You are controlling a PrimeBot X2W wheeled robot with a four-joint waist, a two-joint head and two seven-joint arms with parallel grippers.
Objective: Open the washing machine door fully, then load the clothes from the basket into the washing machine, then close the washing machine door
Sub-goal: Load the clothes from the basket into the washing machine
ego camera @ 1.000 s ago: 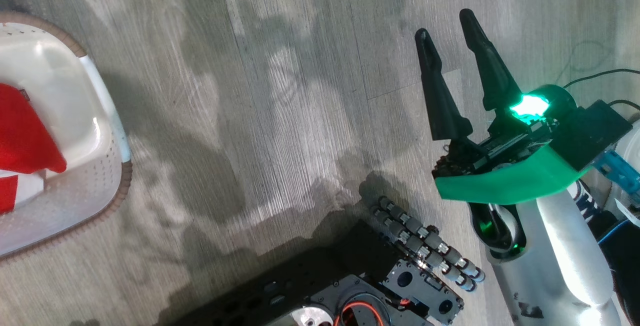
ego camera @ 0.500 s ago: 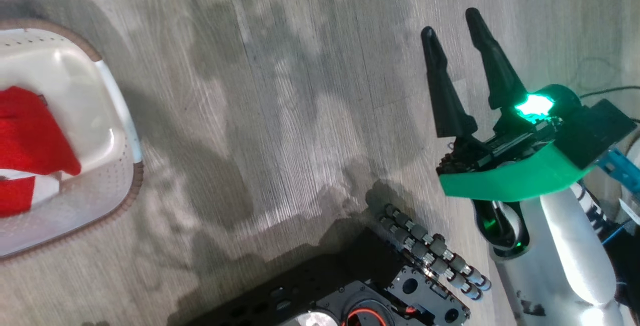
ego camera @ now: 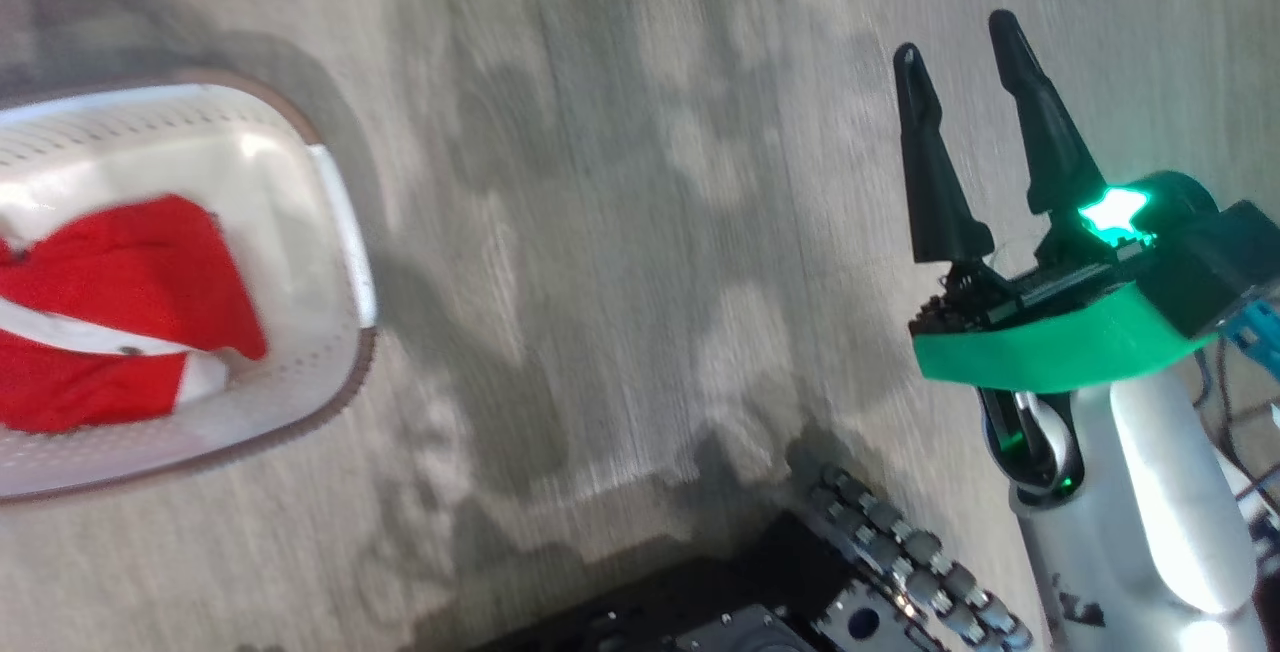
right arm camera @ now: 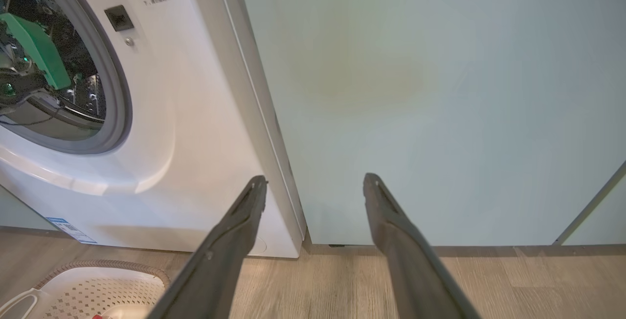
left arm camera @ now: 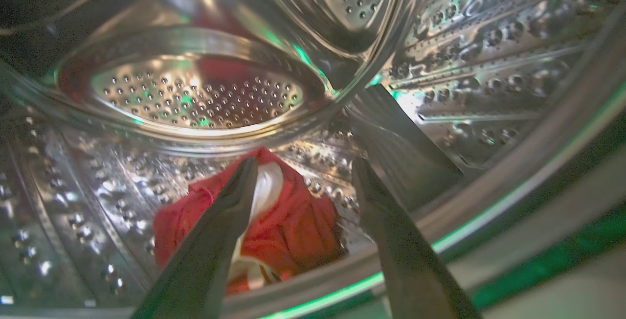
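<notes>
The washing machine (right arm camera: 186, 128) stood white against a pale teal cabinet (right arm camera: 415, 89), the two side by side on the wood-grain floor (ego camera: 620, 232). Its round mouth, ringed by a grey gasket (right arm camera: 122, 103), lay uncovered. Inside, the steel drum (left arm camera: 489, 40) curved around the left gripper (left arm camera: 304, 165), whose two dark fingers stood well apart with nothing clamped between them. That arm's green collar (right arm camera: 34, 47) also showed through the mouth in the right wrist view. Low in the drum, just beyond those fingertips, lay a red garment (left arm camera: 293, 231) with a white band. The left finger crossed it in the picture, though whether it touched the cloth could not be told. On the floor before the machine sat the basket (ego camera: 335, 202), white and perforated with a brown rim. In it a second red garment (ego camera: 130, 282) with white bands lay crumpled on the bottom. The right gripper (ego camera: 955, 37) hung over bare floor well to the right of the basket, its jaws parted and empty. In its own view it pointed at the seam between machine and cabinet.
</notes>
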